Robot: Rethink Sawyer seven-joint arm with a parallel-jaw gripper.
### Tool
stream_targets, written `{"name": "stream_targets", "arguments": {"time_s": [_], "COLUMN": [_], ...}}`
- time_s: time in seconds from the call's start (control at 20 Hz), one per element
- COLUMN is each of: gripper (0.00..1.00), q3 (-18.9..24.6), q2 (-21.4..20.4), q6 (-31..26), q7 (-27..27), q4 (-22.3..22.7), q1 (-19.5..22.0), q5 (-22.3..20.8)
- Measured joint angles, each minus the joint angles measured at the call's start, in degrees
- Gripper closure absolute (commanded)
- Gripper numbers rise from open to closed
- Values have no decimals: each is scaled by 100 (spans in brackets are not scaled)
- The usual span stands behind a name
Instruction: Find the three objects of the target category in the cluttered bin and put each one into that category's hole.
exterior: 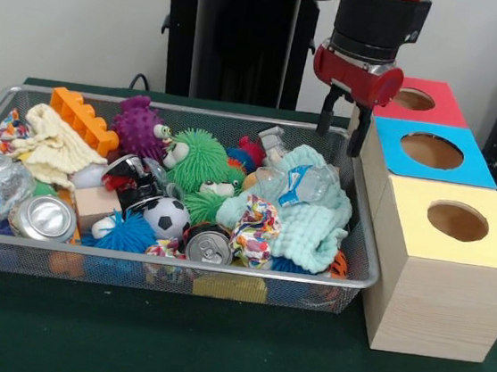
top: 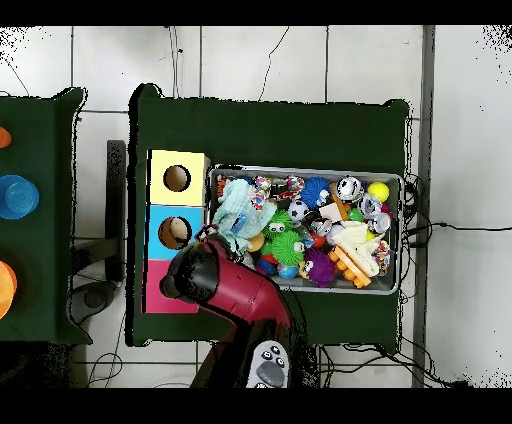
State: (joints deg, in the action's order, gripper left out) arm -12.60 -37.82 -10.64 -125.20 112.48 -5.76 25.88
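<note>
The wire mesh bin (exterior: 176,268) is full of toys and cloths. A see-through bottle with a blue label (exterior: 307,185) lies on a teal cloth at the bin's right end. A second crumpled clear bottle (exterior: 2,185) lies at the left end. A third clear bottle (exterior: 272,142) shows at the far side, behind the teal cloth. My gripper (exterior: 342,129) hangs open and empty over the bin's far right corner, beside the boxes. The red-topped box's hole (exterior: 413,99) is just right of it. In the overhead view the arm (top: 225,285) hides that hole.
The blue-topped box (exterior: 431,150) and the yellow-topped box (exterior: 457,221) stand in a row to the right of the bin. Two silver cans (exterior: 43,216) (exterior: 209,244), a soccer ball (exterior: 167,217), spiky balls, an orange block (exterior: 81,118) and cloths crowd the bin.
</note>
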Motion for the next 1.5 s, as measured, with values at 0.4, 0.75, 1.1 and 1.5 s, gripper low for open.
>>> {"name": "stream_targets", "arguments": {"time_s": [0.4,0.75,1.1,1.5], "gripper": [0,0,0,0], "q3": [-273,-590,-972,-1166], "q2": [-1,4,21,57], "q6": [-129,-238,-505,-788], "q7": [0,-108,-682,-1480], "q4": [1,1,2,2], "q1": [-196,-520,-979,-1078], "q5": [360,745,1070,1356]}}
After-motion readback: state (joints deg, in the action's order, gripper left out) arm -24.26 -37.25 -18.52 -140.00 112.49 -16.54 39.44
